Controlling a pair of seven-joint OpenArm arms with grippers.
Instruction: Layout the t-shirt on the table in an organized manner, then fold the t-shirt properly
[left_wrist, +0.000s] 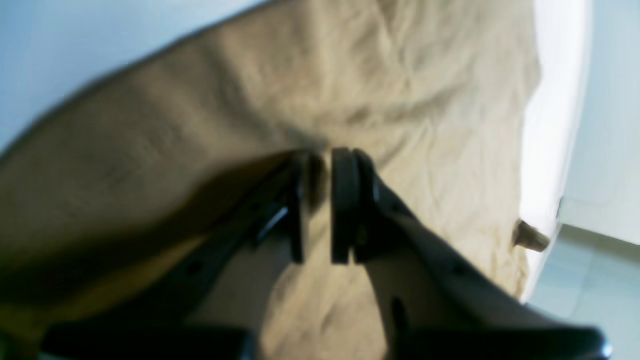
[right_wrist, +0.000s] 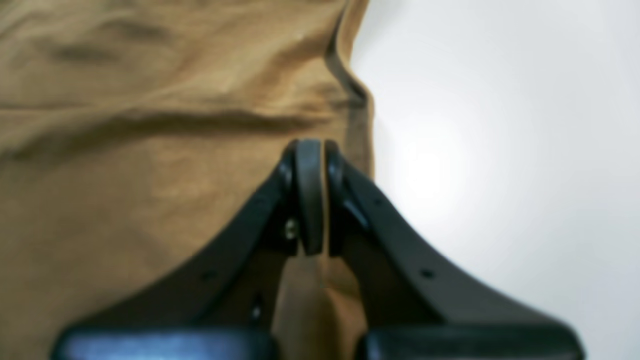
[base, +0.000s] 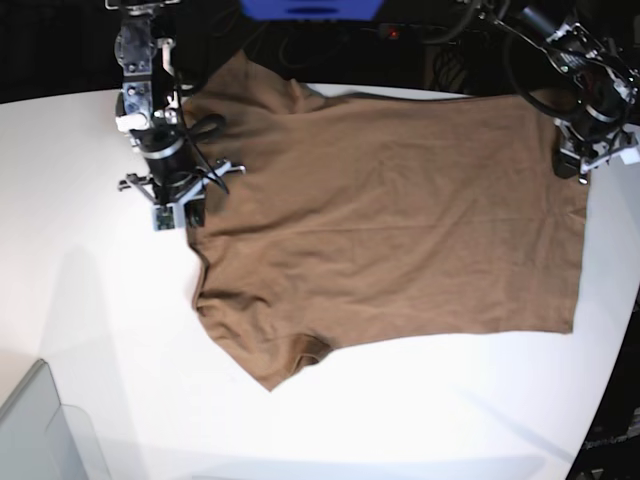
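The tan-brown t-shirt (base: 390, 220) lies spread on the white table (base: 90, 300), with its sleeves toward the left of the base view. My right gripper (base: 180, 215) stands at the shirt's left edge between the sleeves. In the right wrist view, that gripper (right_wrist: 317, 145) is shut on the t-shirt (right_wrist: 125, 175), with a thin strip of cloth between the pads, beside bare table (right_wrist: 500, 150). My left gripper (base: 580, 170) is at the hem's far right corner. Up close, this gripper (left_wrist: 320, 155) is shut on gathered cloth of the t-shirt (left_wrist: 400, 75).
A grey translucent bin (base: 40, 430) sits at the bottom left corner. The curved table edge (base: 610, 300) runs just right of the hem, with floor (left_wrist: 590, 300) beyond it. A blue object (base: 310, 8) is at the back.
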